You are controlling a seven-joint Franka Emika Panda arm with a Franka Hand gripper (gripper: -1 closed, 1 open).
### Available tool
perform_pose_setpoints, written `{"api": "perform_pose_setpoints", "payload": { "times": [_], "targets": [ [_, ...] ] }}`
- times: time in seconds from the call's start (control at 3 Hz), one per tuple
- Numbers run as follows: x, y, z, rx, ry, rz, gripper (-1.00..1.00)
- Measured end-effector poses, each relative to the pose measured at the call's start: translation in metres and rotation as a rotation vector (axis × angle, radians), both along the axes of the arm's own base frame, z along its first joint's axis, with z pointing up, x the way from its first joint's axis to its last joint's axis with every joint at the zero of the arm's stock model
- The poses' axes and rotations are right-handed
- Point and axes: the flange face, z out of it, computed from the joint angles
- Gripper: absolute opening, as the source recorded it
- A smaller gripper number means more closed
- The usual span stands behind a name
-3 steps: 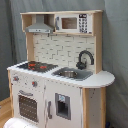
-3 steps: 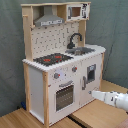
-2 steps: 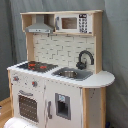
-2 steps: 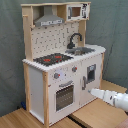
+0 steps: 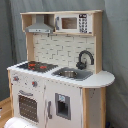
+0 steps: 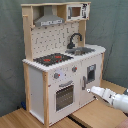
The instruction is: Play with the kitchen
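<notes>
1. Facing you in both exterior views, the kitchen (image 5: 60, 75) (image 6: 62, 60) stands upright on the wooden floor (image 6: 30, 119).
2. Your gripper (image 6: 91, 91) hovers near its lower right door (image 6: 90, 77); I cannot tell whether the fingers are open, or touching anything.

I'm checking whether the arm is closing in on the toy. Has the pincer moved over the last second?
Yes. In the second exterior view the pincer has crept toward the second exterior view's left, nearer the kitchen and its lower right door.
</notes>
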Motion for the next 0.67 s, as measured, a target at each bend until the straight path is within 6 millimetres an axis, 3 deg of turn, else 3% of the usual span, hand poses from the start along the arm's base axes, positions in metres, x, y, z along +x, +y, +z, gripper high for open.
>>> {"api": "perform_pose_setpoints", "payload": {
  "times": [0.67],
  "targets": [
    [0.005, -0.007, -0.024, 0.196, 0.011, -0.038, 1.00]
  ]
}}
